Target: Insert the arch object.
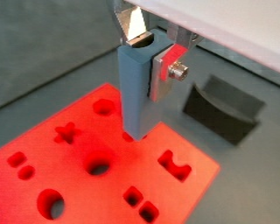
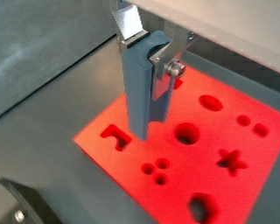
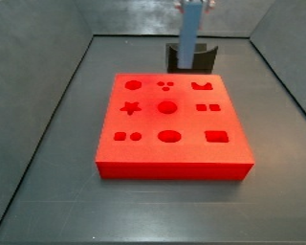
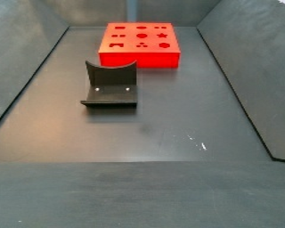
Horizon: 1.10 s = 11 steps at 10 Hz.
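My gripper (image 1: 150,52) is shut on the arch object (image 1: 136,92), a long blue-grey block with a semicircular notch in its upper end. It hangs upright between the silver fingers (image 1: 171,68), as both wrist views show (image 2: 143,87). Its lower end is above the edge of the red board (image 1: 60,166), apart from it. The board's arch-shaped recess (image 1: 174,164) shows in both wrist views (image 2: 113,136) and is unfilled. In a side view the gripper (image 3: 194,5) holds the block (image 3: 190,29) near the board's far edge (image 3: 168,124). The gripper is out of frame where a side view shows the board (image 4: 140,44).
The dark fixture (image 3: 191,57) stands just behind the board and also shows in a side view (image 4: 109,85) and a wrist view (image 1: 222,107). The board has several other shaped recesses, among them a star (image 1: 66,133) and a round hole (image 1: 98,163). Grey walls (image 3: 41,105) enclose the floor.
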Tool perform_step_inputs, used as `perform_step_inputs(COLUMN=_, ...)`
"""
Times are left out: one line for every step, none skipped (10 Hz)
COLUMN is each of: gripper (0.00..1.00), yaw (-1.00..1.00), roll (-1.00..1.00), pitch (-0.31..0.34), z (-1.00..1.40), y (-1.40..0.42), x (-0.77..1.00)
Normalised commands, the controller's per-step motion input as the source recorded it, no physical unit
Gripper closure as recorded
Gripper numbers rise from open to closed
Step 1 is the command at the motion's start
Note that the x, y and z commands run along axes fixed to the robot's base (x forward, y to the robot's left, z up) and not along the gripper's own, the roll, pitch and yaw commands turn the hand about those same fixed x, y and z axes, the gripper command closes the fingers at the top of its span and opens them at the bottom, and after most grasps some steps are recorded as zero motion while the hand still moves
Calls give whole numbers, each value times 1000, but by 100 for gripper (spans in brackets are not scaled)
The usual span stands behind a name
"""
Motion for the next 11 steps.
perform_step_inputs(gripper=100, yaw=-674, roll=-97, pitch=-86, z=-137, y=283, x=546)
perform_step_inputs(gripper=100, yaw=-717, roll=-107, pitch=-79, z=-160, y=251, x=491)
perform_step_inputs(gripper=100, yaw=-731, roll=-124, pitch=-83, z=-146, y=226, x=463)
perform_step_inputs(gripper=100, yaw=-746, roll=-114, pitch=-73, z=-166, y=211, x=446)
perform_step_inputs(gripper=100, yaw=-760, roll=-99, pitch=-57, z=-189, y=203, x=437)
perform_step_inputs(gripper=100, yaw=-763, roll=-93, pitch=-51, z=-197, y=200, x=431)
perform_step_inputs(gripper=100, yaw=-794, roll=-114, pitch=-26, z=-123, y=140, x=377)
perform_step_inputs(gripper=100, yaw=-843, roll=-133, pitch=-43, z=-71, y=71, x=283)
perform_step_inputs(gripper=100, yaw=-880, roll=-141, pitch=-71, z=-63, y=9, x=194)
perform_step_inputs(gripper=100, yaw=-811, roll=-74, pitch=-53, z=0, y=-80, x=189)
perform_step_inputs(gripper=100, yaw=-823, roll=0, pitch=-19, z=-29, y=-183, x=157)
